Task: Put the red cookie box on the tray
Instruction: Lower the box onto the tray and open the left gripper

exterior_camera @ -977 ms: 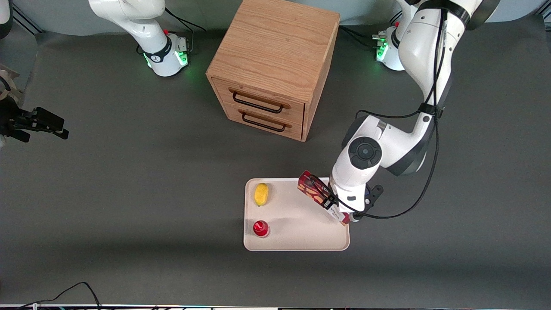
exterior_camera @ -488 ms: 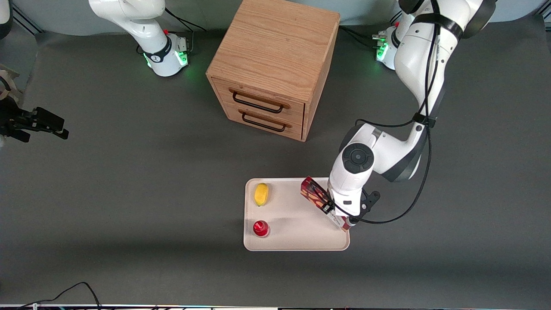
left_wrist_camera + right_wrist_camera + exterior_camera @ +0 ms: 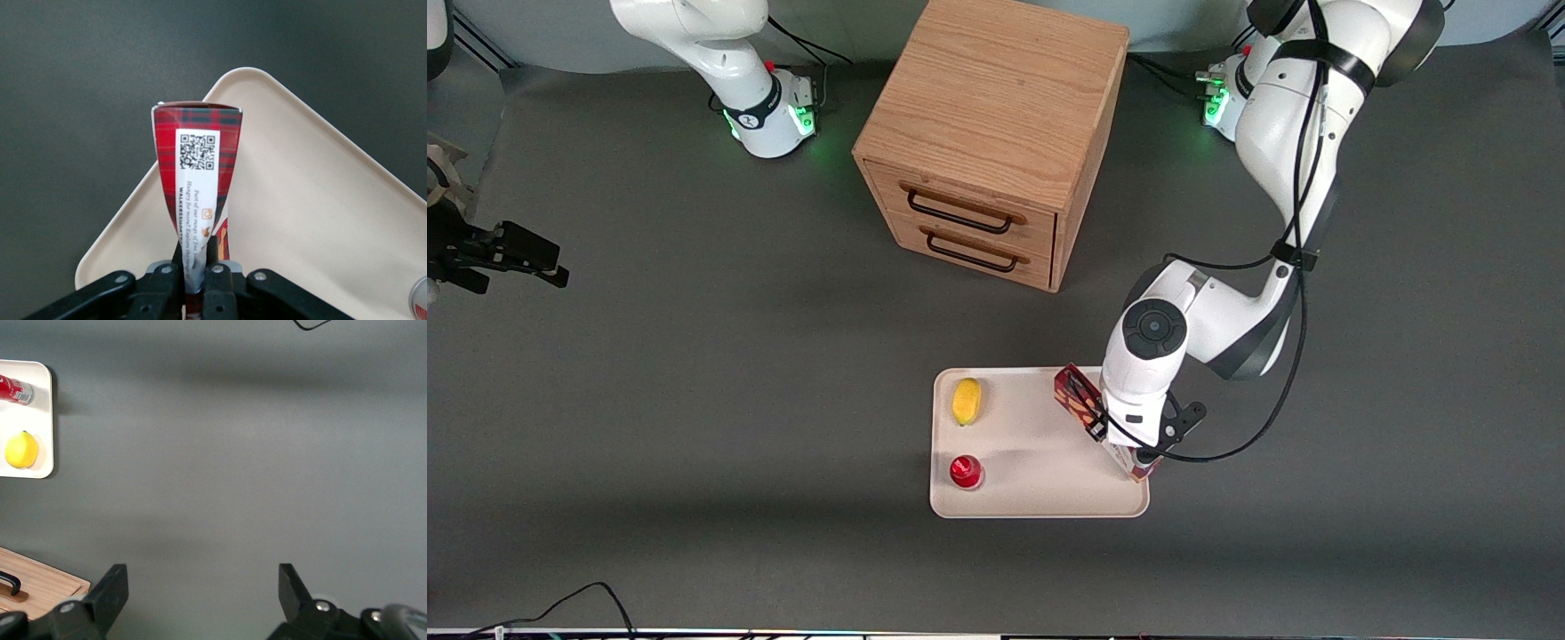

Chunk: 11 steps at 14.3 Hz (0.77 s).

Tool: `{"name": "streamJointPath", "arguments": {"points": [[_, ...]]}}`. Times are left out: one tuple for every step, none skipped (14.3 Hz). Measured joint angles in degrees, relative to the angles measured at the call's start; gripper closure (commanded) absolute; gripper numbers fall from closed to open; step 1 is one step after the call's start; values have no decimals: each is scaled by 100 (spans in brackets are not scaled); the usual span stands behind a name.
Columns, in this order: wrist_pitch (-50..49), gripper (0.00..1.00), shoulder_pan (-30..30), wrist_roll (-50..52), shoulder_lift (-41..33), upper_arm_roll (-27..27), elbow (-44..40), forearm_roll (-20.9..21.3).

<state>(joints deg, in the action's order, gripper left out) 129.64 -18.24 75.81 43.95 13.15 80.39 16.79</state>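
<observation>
Cookie box held over the tray

The gripper [image 3: 193,270] pinches the red cookie box [image 3: 197,200] tilted above the tray [image 3: 1040,493] at lower centre-right of the front view, probably for lowering onto bare surface.

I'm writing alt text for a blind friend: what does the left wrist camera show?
The tool is shut on the red cookie box, pinching its tartan body, whose white QR-code label faces the camera. Under it is the cream tray, on a dark grey table.
</observation>
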Motion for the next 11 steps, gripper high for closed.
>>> {"name": "streamJointPath", "arguments": {"points": [[4,100,-1,-4,4,34,0,0],[16,100,-2,-4,11,65,0,-15],[28,100,-6,-4,23,84,0,-39],[39,100,-6,-4,36,93,0,-57],[44,100,-5,-4,47,93,-5,-67],[44,87,-5,-4,53,93,-14,-74],[44,59,-5,-4,58,93,-20,-76],[45,55,-5,-4,63,93,-26,-76],[57,47,-5,-4,72,92,-34,-76],[84,38,-5,-4,90,91,-50,-76],[110,36,-4,-4,118,91,-74,-76]]}}
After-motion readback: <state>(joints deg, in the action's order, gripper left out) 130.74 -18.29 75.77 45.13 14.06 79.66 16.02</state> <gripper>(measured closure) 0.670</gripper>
